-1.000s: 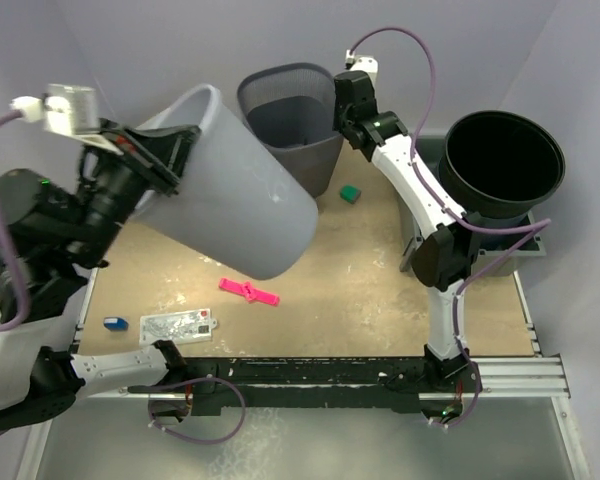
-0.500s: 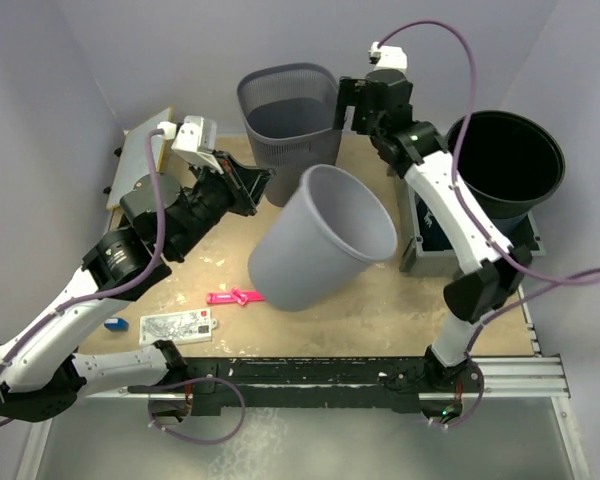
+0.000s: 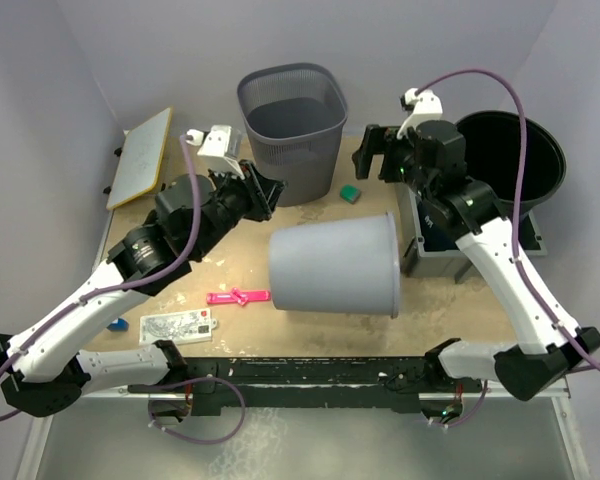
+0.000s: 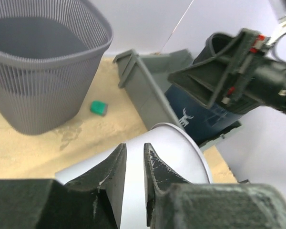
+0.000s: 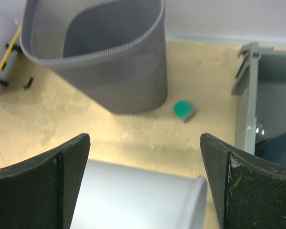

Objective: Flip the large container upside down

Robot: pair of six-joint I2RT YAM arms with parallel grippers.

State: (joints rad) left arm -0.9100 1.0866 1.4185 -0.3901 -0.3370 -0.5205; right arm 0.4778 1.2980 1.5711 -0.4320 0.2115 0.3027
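The large container [image 3: 335, 265], a pale grey bucket, lies on its side in the middle of the table with its mouth to the right. My left gripper [image 3: 265, 193] hovers just behind its base end, open by a narrow gap, nothing between the fingers. The left wrist view has the gripper [image 4: 134, 148] above the container's curved wall [image 4: 181, 152]. My right gripper [image 3: 375, 155] hangs wide open behind the container's rim, holding nothing. In the right wrist view the gripper [image 5: 144, 138] spans the container's side [image 5: 138, 195] from above.
A ribbed dark grey basket [image 3: 292, 120] stands at the back. A black bucket [image 3: 510, 160] sits in a grey bin [image 3: 420, 245] at the right. A green block [image 3: 350, 193], a pink piece [image 3: 238, 296], a card packet [image 3: 177, 325] and a board [image 3: 140, 157] lie around.
The container went from being held high at the left to lying on its side at the centre. My left jaws parted and let it go. My right gripper opened wide and drew nearer.
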